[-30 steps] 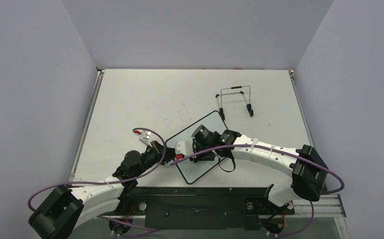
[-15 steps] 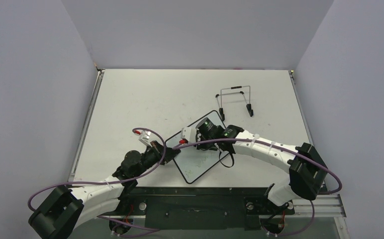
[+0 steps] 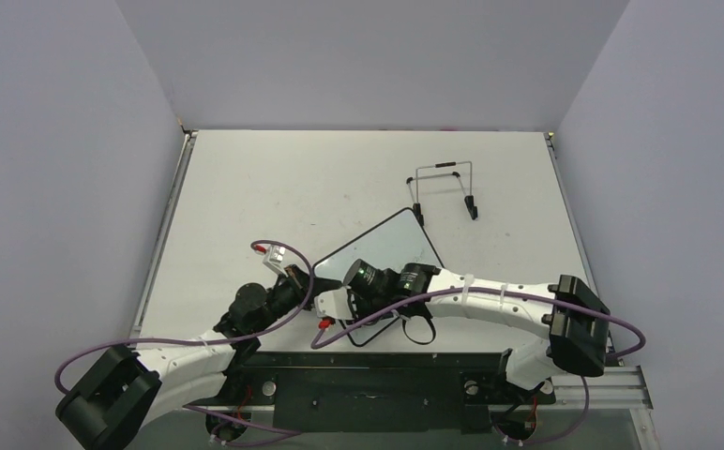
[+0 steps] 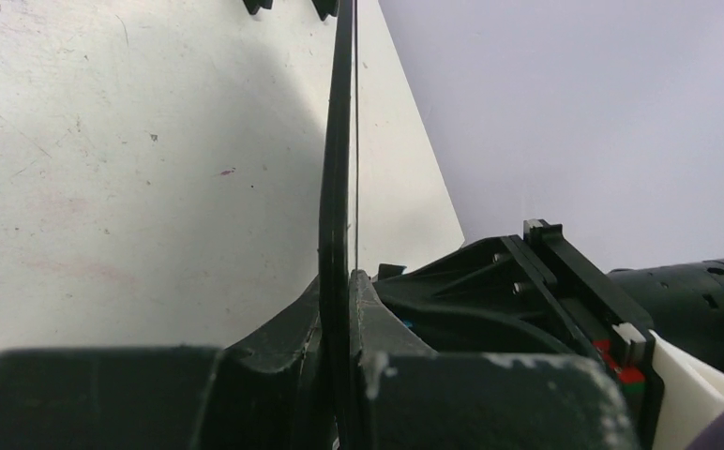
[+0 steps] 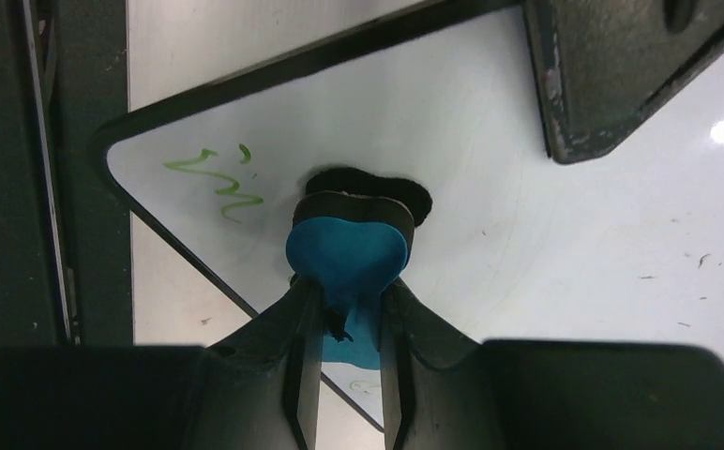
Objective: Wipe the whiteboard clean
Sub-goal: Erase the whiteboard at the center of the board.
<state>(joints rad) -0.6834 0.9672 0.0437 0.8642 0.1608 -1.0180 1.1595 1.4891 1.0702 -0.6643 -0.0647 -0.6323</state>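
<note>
pinching a blue eraser [image 5: 347,255], right tool [image 5: 347,298] presses it on the whiteboard [image 5: 546,225]; left tool [image 4: 338,289] clamps its edge.

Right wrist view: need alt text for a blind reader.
The right gripper pinches a blue eraser, felt side on the whiteboard. A green scribble sits just left of it, near the board's corner.

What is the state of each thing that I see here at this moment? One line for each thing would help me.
whiteboard: clamped at its edge, not yet clean; green marks show near one corner.
eraser: gripped, its dark pad against the whiteboard.
left pincer: shut on the whiteboard's edge.
right pincer: shut on the eraser.
wire stand: standing on the table, empty.
</note>
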